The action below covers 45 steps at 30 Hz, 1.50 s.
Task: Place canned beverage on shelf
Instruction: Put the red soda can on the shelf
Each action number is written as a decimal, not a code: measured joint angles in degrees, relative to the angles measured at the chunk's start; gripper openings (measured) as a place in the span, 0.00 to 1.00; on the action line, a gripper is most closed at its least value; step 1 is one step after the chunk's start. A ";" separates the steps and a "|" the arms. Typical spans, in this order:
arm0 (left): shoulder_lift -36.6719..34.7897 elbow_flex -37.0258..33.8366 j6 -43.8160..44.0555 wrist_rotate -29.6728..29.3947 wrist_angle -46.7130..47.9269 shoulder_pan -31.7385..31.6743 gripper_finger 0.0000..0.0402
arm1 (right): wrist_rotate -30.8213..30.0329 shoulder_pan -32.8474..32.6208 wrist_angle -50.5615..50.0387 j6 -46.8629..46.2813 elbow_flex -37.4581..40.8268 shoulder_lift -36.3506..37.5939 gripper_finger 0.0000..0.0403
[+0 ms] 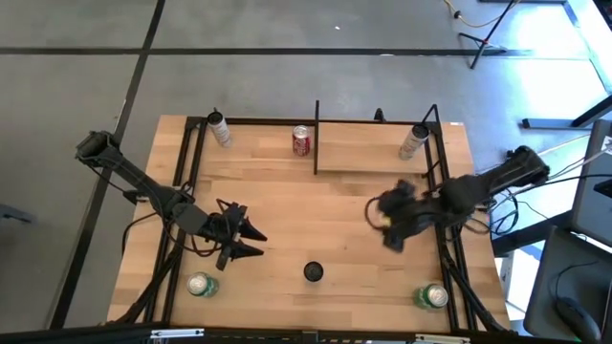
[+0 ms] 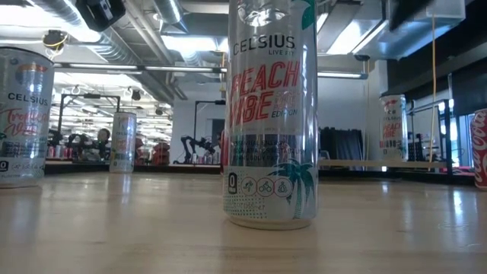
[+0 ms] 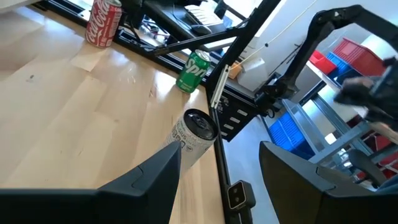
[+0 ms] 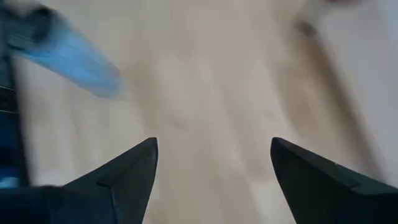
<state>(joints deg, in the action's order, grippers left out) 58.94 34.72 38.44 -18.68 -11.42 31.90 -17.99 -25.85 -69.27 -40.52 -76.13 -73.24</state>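
A tall white Celsius can [image 1: 314, 272] stands upright on its base near the table's near edge, at the middle. It fills the low view [image 2: 270, 114] and shows in the left wrist view [image 3: 194, 132]. The shelf [image 1: 378, 153], a light board framed by black rods, stands at the far right of the table. My left gripper [image 1: 260, 242] is open, left of the can and apart from it; in its wrist view [image 3: 221, 171] the can shows beyond the fingertips. My right gripper [image 1: 381, 225] is open and empty [image 4: 214, 162] above bare tabletop, on the near side of the shelf.
A red can [image 1: 302, 140] stands just left of the shelf. White cans stand at the far left [image 1: 219, 129] and on the shelf's right end [image 1: 413, 140]. Green cans stand at the near left [image 1: 202, 284] and near right [image 1: 432, 296]. Black frame rods [image 1: 186, 182] line the table.
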 joint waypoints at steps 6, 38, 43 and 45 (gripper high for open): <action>0.00 0.00 -0.02 -1.37 0.07 -0.11 0.52 | -1.91 0.00 -10.30 -11.89 4.65 8.28 0.73; 0.00 0.00 -3.74 -8.60 0.28 -0.17 0.52 | 8.30 15.21 -20.59 -26.55 26.74 16.80 0.01; 0.00 0.00 -4.52 -8.71 0.31 -0.17 0.52 | 9.96 15.74 -20.88 -23.90 28.88 16.95 0.01; -0.01 0.00 -4.55 -8.71 0.30 -0.17 0.52 | 10.15 15.76 -20.60 -23.69 28.91 16.90 0.01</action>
<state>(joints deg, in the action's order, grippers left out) 58.93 34.72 33.89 -27.40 -11.12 31.73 -7.84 -10.09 -89.87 -64.21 -47.22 -56.34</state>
